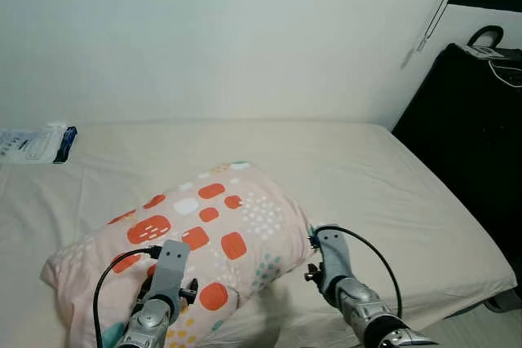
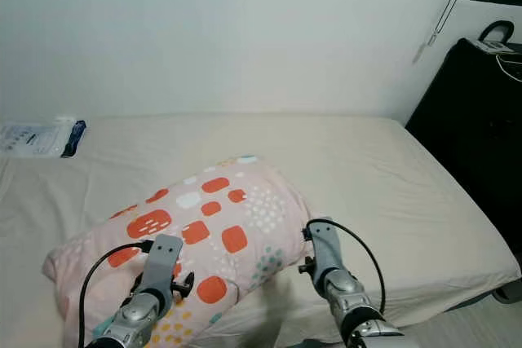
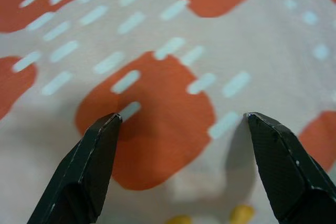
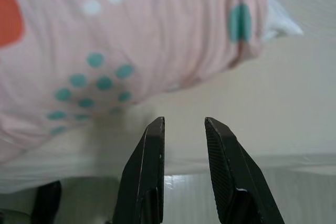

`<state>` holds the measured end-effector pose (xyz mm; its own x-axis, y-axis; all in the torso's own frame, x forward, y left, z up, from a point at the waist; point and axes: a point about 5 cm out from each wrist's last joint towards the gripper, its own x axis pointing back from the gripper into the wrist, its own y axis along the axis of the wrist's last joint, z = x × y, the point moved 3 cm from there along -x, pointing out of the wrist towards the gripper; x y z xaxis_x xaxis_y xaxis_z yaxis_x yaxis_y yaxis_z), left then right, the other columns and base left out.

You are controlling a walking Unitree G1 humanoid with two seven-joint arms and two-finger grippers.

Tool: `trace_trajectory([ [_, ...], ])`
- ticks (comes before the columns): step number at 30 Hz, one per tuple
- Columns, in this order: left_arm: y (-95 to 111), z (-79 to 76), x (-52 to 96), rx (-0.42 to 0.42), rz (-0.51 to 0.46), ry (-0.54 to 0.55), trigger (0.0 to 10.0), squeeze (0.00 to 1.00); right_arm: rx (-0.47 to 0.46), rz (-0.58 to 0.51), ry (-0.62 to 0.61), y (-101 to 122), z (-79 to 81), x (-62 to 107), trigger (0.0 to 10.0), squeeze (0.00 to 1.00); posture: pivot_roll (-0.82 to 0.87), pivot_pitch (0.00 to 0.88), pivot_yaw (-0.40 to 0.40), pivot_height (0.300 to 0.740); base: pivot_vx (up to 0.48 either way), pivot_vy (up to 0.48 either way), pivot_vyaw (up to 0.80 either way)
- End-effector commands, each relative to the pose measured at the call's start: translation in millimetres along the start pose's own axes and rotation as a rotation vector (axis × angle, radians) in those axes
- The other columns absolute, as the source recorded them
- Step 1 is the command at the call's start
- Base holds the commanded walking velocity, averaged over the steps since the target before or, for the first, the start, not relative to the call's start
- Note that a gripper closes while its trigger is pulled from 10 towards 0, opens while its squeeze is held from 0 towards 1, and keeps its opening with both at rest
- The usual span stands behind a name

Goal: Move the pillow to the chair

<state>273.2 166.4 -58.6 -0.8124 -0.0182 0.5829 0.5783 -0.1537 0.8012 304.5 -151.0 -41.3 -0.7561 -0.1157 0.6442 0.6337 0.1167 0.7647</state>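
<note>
While reaching forward from the lower left, left gripper (image 3: pixel 181 121) poised right over the pillow (image 1: pixel 204 234), fingers (image 3: pixel 97 153) spread wide above an orange patch, tips close to the fabric though contact cannot be told. Silver forearm angled up and inward, black cable looping off the wrist. Right gripper (image 4: pixel 184 129) raised beside the pillow's near right end, at the front edge of the bed (image 1: pixel 391 193), fingers only narrowly parted with nothing between them, aimed under the pillow's bulging side toward the sheet. Pillow lying on the near left part of the mattress, pink with orange blocks, white dashes and teal dots; long axis running diagonally, from the near left corner up toward the far right. Blue-and-white packet (image 1: pixel 33 144) far off at the bed's left rear edge by the wall. Black furniture (image 1: pixel 473 136) standing past the bed's right side.
</note>
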Motion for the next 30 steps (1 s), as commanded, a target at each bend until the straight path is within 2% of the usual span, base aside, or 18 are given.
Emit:
trace_trajectory([
  [1,-4.7,1.5,1.9,0.005,0.005,0.007,10.0,0.0,-0.022,-0.014,-0.016,4.3,-1.7,-0.6,10.0,0.0,0.08,0.0,-0.168,0.74,0.0,0.0,0.0],
  [4,-4.1,2.9,2.8,0.001,-0.014,0.015,10.0,0.0,-0.022,-0.02,-0.014,5.7,1.0,-1.1,10.0,0.0,0.09,0.0,-0.158,0.74,0.0,0.0,0.0],
  [6,2.7,6.7,5.0,0.02,-0.092,0.055,10.0,0.0,-0.016,-0.009,-0.01,4.2,5.8,-1.7,10.0,0.0,0.08,0.0,-0.144,0.74,0.0,0.0,0.0],
  [7,2.7,6.7,5.0,0.02,-0.092,0.055,10.0,0.0,-0.016,-0.009,-0.01,4.2,5.8,-1.7,10.0,0.0,0.08,0.0,-0.144,0.74,0.0,0.0,0.0],
  [8,6.4,3.5,6.0,-0.007,-0.128,0.039,10.0,0.0,-0.025,-0.016,-0.017,4.6,7.3,-1.8,10.0,0.0,0.07,0.0,-0.139,0.74,0.0,0.0,0.0],
  [9,7.1,1.9,5.9,-0.029,-0.132,0.026,10.0,0.0,-0.026,-0.021,-0.019,5.4,7.4,-1.9,10.0,0.0,0.07,0.0,-0.138,0.74,0.0,0.0,0.0],
  [13,10.6,0.2,4.2,-0.022,-0.134,0.006,10.0,0.0,-0.034,-0.039,-0.042,6.5,5.9,-1.6,10.0,0.0,0.07,0.0,-0.135,0.74,0.0,0.0,0.0],
  [14,15.3,-1.3,2.7,-0.008,-0.143,-0.014,10.0,0.0,-0.107,-0.055,-0.058,9.7,3.8,-1.7,10.0,0.0,0.06,0.0,-0.133,0.74,0.0,0.0,0.0],
  [15,18.3,-2.5,2.4,-0.006,-0.156,-0.026,10.0,0.0,-0.151,-0.061,-0.065,11.4,2.3,-1.8,10.0,0.0,0.06,0.0,-0.134,0.74,0.0,0.0,0.0],
  [16,18.3,-2.5,2.4,-0.006,-0.156,-0.026,10.0,0.0,-0.151,-0.061,-0.065,11.4,2.3,-1.8,10.0,0.0,0.06,0.0,-0.134,0.74,0.0,0.0,0.0],
  [17,22.8,-3.5,2.0,-0.018,-0.176,-0.033,10.0,0.0,-0.22,-0.082,-0.104,15.6,-4.3,-1.5,10.0,0.0,0.06,0.0,-0.136,0.74,0.0,0.0,0.0],
  [19,24.0,-3.4,2.0,-0.027,-0.184,-0.031,10.0,0.0,-0.237,-0.09,-0.12,17.0,-6.8,-1.2,10.0,0.0,0.06,0.0,-0.136,0.74,0.0,0.0,0.0],
  [20,31.5,-0.2,2.0,-0.043,-0.224,0.002,10.0,0.0,-0.31,-0.111,-0.181,21.5,-16.7,-0.2,10.0,0.0,0.07,0.0,-0.145,0.74,0.0,0.0,0.0],
  [22,34.4,1.2,2.2,-0.04,-0.241,0.013,10.0,0.0,-0.315,-0.116,-0.195,23.4,-19.5,0.1,10.0,0.0,0.07,0.0,-0.145,0.74,0.0,0.0,0.0],
  [27,38.7,2.1,3.4,-0.017,-0.276,0.005,10.0,0.0,-0.219,-0.131,-0.164,32.2,-16.2,-1.2,10.0,0.0,0.09,0.0,-0.163,0.74,0.0,0.0,0.0],
  [30,38.7,1.8,4.1,-0.002,-0.283,-0.012,10.0,0.0,-0.22,-0.12,-0.154,32.3,-13.7,-1.9,10.0,0.0,0.1,0.0,-0.167,0.74,0.0,0.0,0.0],
])
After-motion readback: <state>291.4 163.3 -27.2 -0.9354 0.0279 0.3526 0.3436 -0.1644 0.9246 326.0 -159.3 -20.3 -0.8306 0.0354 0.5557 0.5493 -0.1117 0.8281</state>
